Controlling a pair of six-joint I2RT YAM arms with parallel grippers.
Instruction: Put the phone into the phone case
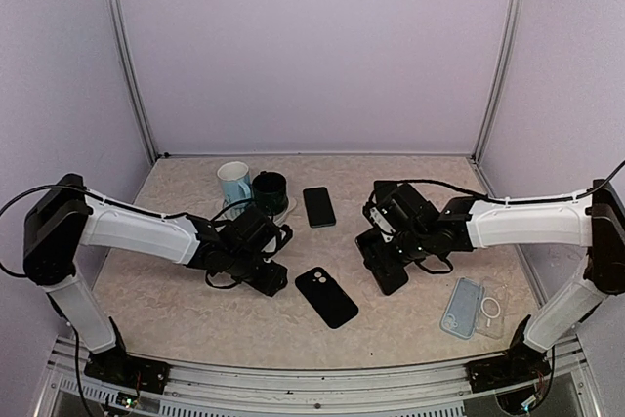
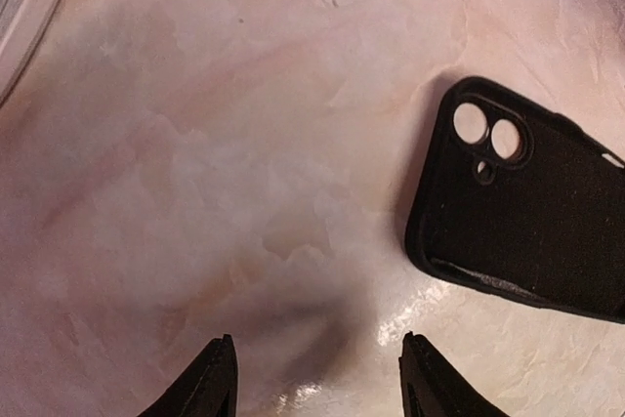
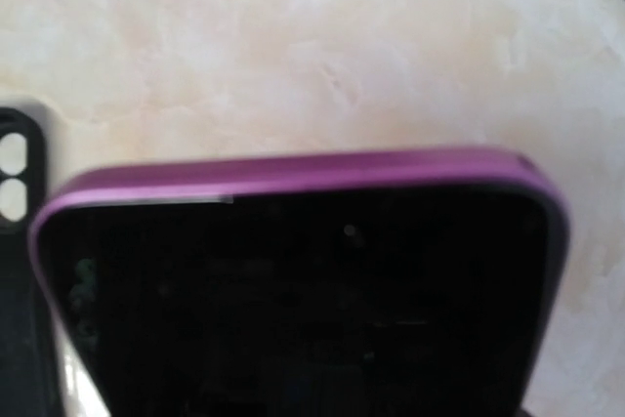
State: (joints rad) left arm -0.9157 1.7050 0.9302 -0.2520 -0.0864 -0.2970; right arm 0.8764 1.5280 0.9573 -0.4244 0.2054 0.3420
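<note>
Phone [image 3: 303, 300], purple-edged, fills the right wrist view, pinched in the right tool [image 1: 383, 253] over the counter [image 1: 176, 300]. The black case [image 2: 527, 222] lies flat between the arms, with nothing holding it. The left tool [image 2: 317, 354] hovers spread beside it, empty. Pressed in crooked, the phone could shove the loose case aside, or twist out of its pinch.

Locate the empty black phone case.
In the top view, the black phone case lies flat on the table, front centre, between the left tool and the right tool, which holds a phone.
</note>
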